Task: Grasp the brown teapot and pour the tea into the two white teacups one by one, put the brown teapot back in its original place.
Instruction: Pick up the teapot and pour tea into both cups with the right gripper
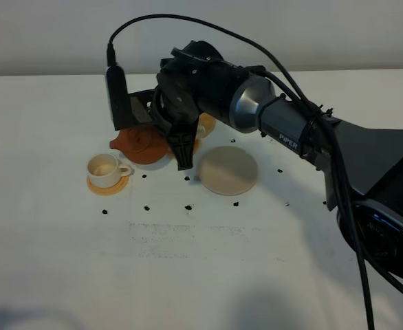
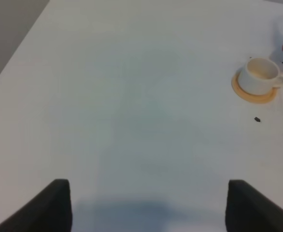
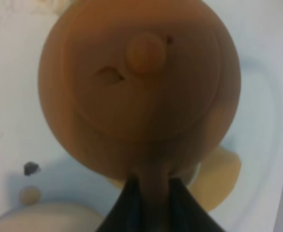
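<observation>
My right gripper (image 1: pixel 182 155) reaches across the table and is shut on the loop handle of the brown teapot (image 1: pixel 143 144). The teapot's spout points toward the left white teacup (image 1: pixel 105 167), which sits on its orange-tan coaster (image 1: pixel 109 185). The second teacup (image 1: pixel 206 126) is mostly hidden behind the arm. The beige trivet (image 1: pixel 229 170) lies bare to the right. In the right wrist view the teapot (image 3: pixel 141 82) fills the frame, its handle between the fingers of the right gripper (image 3: pixel 153 191). My left gripper (image 2: pixel 146 208) is open over bare table, far from the cup (image 2: pixel 260 76).
Small dark specks (image 1: pixel 188 206) dot the white table (image 1: pixel 188 275) around the tea set. An orange-tan coaster (image 3: pixel 223 176) peeks out from under the teapot. The right arm (image 1: pixel 291 127) and its cable span the back right of the table.
</observation>
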